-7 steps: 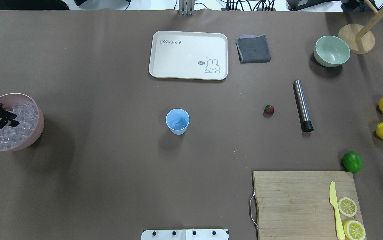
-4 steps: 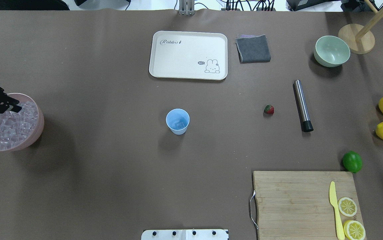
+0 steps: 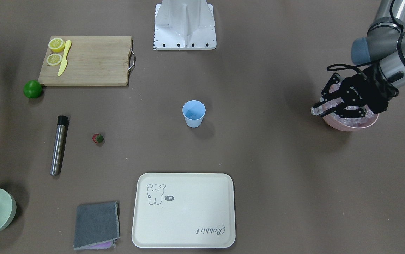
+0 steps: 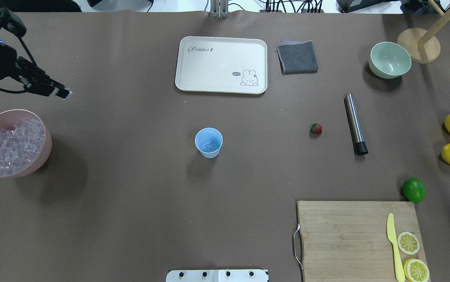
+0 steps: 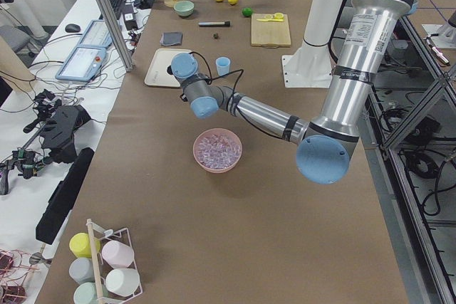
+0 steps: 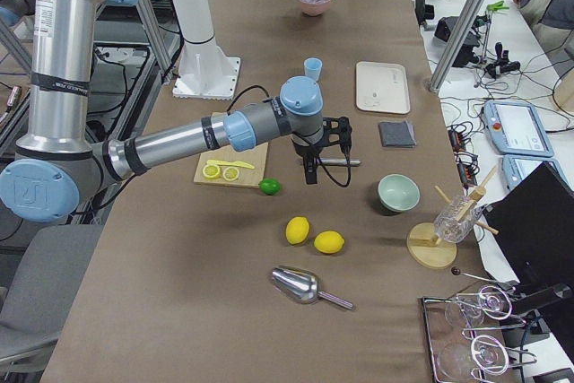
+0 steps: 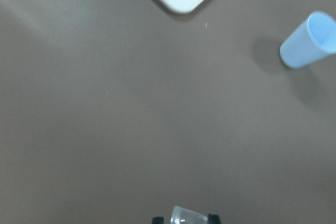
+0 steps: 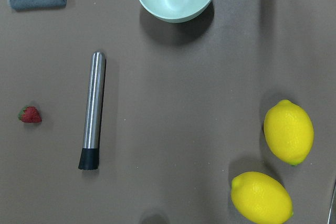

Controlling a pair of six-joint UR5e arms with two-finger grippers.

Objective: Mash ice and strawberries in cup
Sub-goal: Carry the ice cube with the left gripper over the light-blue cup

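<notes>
The tray says "Rabbit" and "hi~". The pink bowl is full of ice cubes. The blue cup, in the middle of the desk, has ice inside. The left gripper has its jaws pinched on one ice cube. The strawberry lies near the metal muddler. The jaws of the right gripper stand wide open

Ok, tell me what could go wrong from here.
1. The left end effector pinches one small clear ice cube at its very fingertips; the cube could slip out before it gets anywhere.
2. The small light-blue plastic cup stands free, with nothing holding it; a low or off-centre drop might tip it or miss its narrow mouth.
</notes>
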